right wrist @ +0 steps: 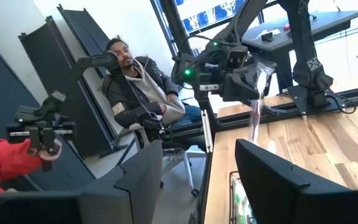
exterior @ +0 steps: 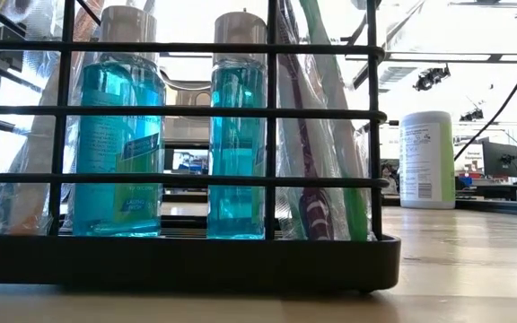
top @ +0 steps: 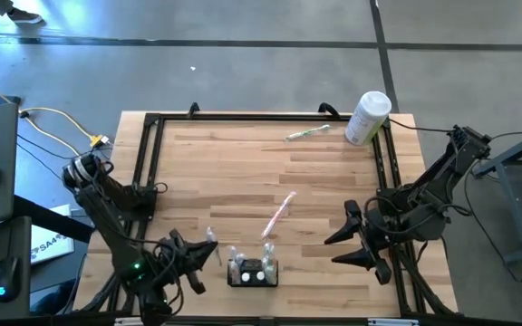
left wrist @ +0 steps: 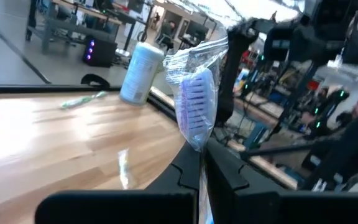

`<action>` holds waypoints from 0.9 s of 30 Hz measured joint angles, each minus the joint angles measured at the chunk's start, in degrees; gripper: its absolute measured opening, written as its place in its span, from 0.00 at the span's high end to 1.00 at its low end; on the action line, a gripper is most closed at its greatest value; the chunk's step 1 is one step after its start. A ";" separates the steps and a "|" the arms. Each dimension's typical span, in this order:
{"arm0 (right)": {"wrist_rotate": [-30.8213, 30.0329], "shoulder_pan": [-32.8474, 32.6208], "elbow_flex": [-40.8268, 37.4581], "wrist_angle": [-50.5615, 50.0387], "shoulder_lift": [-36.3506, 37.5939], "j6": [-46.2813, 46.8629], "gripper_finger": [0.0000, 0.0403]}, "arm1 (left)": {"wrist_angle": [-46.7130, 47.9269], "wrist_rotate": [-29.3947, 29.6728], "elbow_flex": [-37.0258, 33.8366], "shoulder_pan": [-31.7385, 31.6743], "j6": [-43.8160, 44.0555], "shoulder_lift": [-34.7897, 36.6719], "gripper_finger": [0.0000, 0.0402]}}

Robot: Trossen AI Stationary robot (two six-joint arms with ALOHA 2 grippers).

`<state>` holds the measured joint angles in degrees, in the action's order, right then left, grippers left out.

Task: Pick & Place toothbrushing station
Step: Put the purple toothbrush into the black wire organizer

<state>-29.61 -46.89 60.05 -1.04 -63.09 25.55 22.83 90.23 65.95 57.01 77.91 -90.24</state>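
Left gripper (left wrist: 201,180) clenched on wrapped purple toothbrush (left wrist: 196,109), probably bound for toothbrushing station (top: 253,272) at table's (top: 333,181) near edge; right gripper (top: 352,237) empty, parted, near right edge

In the low view, the station (exterior: 187,260) is filling most of the frame, its left side running off the picture's edge and its wire bars crossing the two blue bottles (exterior: 119,135), whose caps are showing just below the top. The wrapped brushes (exterior: 321,135) inside are running out the top.

In the left wrist view, the wrapped brush (left wrist: 196,106) is disappearing between the left gripper (left wrist: 201,180) fingers, so its handle is hidden.

In the high view, the small items in the station (top: 253,271) are staying too small to identify.
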 joint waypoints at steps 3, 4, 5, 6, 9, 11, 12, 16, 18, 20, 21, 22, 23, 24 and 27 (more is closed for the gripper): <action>0.00 0.00 0.00 0.01 0.00 0.05 0.51 | -0.49 -0.20 -0.07 0.02 -0.02 -0.62 1.00; 0.00 0.00 0.00 0.00 0.00 0.08 0.51 | -0.92 -0.09 0.03 0.02 -0.15 -0.67 1.00; 0.00 0.02 0.00 0.02 0.00 0.10 0.51 | -1.13 -0.25 0.04 0.02 -0.87 -0.69 1.00; 0.00 0.02 0.00 0.02 0.00 0.10 0.51 | -1.42 -1.10 0.04 0.00 -2.01 -0.73 1.00; -0.02 0.06 0.00 0.07 0.00 0.08 0.51 | -5.34 -3.56 0.09 -0.59 -8.30 -0.67 1.00; -0.02 0.15 0.00 0.29 0.00 -0.11 0.51 | -7.99 -4.50 1.43 -0.87 -15.33 -0.67 1.00; -0.03 0.20 0.00 0.32 0.00 -0.17 0.51 | -9.30 -4.75 2.43 -0.92 -19.69 -0.53 1.00; -0.04 0.88 0.00 0.42 0.00 -0.29 0.51 | -11.33 -6.38 7.91 -1.85 -35.18 0.48 1.00; -0.06 0.94 0.00 0.39 0.00 -0.32 0.51 | -10.82 -7.42 10.21 -1.87 -42.39 1.72 1.00; -0.04 0.90 0.00 0.43 0.00 -0.84 0.51 | -11.26 -10.19 12.27 -2.02 -48.51 3.79 1.00; -0.03 0.87 0.00 0.44 0.00 -1.16 0.51 | -11.39 -11.51 12.86 -2.15 -51.32 4.99 1.00; 0.00 0.87 0.00 0.43 0.00 -1.33 0.51 | -11.25 -12.47 13.10 -2.24 -53.88 6.20 1.00; 0.00 0.87 0.00 0.43 0.00 -1.39 0.51 | -11.18 -14.02 13.12 -2.27 -55.99 7.37 1.00; 0.00 0.87 0.00 0.42 0.00 -1.39 0.51 | -10.74 -14.88 13.12 -2.25 -57.76 8.52 1.00; -0.02 0.87 0.00 0.42 0.00 -1.39 0.51 | -8.40 -15.99 13.09 -1.72 -61.16 12.59 1.00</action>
<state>-29.63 -46.02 60.05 -0.62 -63.09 24.16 14.43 74.24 79.05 55.29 16.75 -77.66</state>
